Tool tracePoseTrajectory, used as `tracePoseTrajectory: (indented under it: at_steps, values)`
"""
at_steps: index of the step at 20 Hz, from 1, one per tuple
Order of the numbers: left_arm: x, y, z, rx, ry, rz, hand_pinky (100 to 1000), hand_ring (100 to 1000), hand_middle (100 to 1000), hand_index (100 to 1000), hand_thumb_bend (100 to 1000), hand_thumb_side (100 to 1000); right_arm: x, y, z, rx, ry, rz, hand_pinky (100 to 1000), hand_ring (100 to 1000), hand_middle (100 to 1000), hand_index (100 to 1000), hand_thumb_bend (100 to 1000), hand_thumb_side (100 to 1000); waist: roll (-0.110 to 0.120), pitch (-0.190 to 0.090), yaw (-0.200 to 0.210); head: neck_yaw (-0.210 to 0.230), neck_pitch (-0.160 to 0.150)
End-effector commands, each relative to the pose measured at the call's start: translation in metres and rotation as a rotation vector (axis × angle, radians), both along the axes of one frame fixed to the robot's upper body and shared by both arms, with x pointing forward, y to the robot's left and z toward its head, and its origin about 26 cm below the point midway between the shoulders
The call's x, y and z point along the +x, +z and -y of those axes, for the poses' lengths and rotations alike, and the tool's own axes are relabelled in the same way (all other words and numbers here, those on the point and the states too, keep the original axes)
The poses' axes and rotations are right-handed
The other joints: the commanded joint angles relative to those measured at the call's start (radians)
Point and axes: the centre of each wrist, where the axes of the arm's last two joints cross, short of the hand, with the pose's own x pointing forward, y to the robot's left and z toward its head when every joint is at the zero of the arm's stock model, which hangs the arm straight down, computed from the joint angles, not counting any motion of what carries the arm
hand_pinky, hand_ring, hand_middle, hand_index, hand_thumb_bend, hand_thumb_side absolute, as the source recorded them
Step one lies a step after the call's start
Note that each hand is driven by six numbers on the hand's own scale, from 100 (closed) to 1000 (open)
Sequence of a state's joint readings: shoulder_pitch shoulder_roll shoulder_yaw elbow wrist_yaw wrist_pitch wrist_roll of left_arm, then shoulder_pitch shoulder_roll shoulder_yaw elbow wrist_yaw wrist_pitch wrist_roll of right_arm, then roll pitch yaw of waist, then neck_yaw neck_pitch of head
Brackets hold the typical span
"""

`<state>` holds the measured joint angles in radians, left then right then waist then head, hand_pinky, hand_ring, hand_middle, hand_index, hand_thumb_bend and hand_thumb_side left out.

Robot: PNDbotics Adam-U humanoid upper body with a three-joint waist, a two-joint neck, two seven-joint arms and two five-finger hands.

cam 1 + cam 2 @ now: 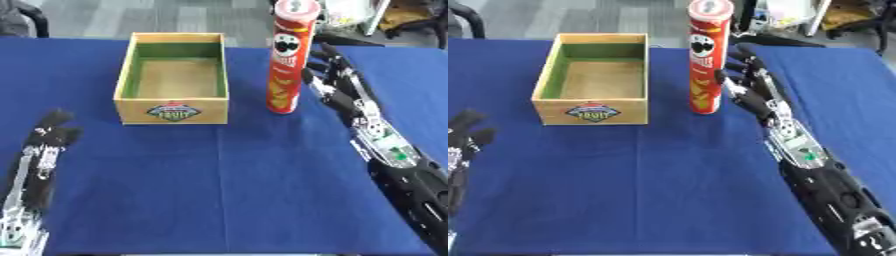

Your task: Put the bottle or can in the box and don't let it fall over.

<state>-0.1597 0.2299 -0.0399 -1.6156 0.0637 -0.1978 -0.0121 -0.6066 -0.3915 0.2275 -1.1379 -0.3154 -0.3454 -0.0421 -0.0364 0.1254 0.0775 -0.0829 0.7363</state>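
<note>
A desk [219, 190] covered in a deep blue cloth filled most of the scene. Toward the far edge, left of the middle, sat an open wooden box [172, 77] with pale sides, a green-tinted inner wall, a bare tan floor and a small diamond-shaped label on the side nearest the robot. Just beside the box, off its right side and apart from it, a tall red can [287, 57] of crisps stood upright on the cloth, its round lid at the top and yellow crisps pictured near its base. The robot's right hand [337, 82], black with silver joints, reached in from the near right corner along its forearm, and lay just to the right of the can. Its fingers [325, 55] were stretched out and spread, pointing toward the far edge, not wrapped around anything; whether they brushed the can's side could not be told. The robot's left hand [48, 137] rested near the near left corner, well apart from the box and the can, with its fingers relaxed and extended toward the far edge, holding nothing. The can stood outside the box.
</note>
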Motion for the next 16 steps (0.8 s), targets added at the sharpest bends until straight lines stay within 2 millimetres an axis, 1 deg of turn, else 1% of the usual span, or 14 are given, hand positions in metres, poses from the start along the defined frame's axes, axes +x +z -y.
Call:
tracePoseTrajectory:
  at_steps: [1, 9, 16]
  values:
    - [0.002, 0.008, 0.0, 0.009, -0.009, 0.027, 873, 793, 847, 951, 419, 760, 0.004, 0.013, 0.007, -0.015, -0.019, 0.034, 810, 887, 902, 1000, 384, 344, 0.003, -0.016, 0.002, -0.002, 0.0]
    - [0.003, 0.009, 0.001, 0.009, -0.011, 0.03, 873, 793, 849, 951, 420, 761, 0.009, 0.014, 0.012, -0.042, -0.056, 0.03, 817, 891, 902, 1000, 385, 349, 0.007, -0.012, 0.005, -0.004, -0.002]
    - [0.003, 0.01, 0.002, 0.007, -0.014, 0.034, 872, 793, 850, 951, 421, 761, 0.015, 0.02, 0.014, -0.071, -0.067, 0.04, 818, 890, 902, 1000, 386, 347, 0.011, -0.005, 0.01, -0.008, -0.007]
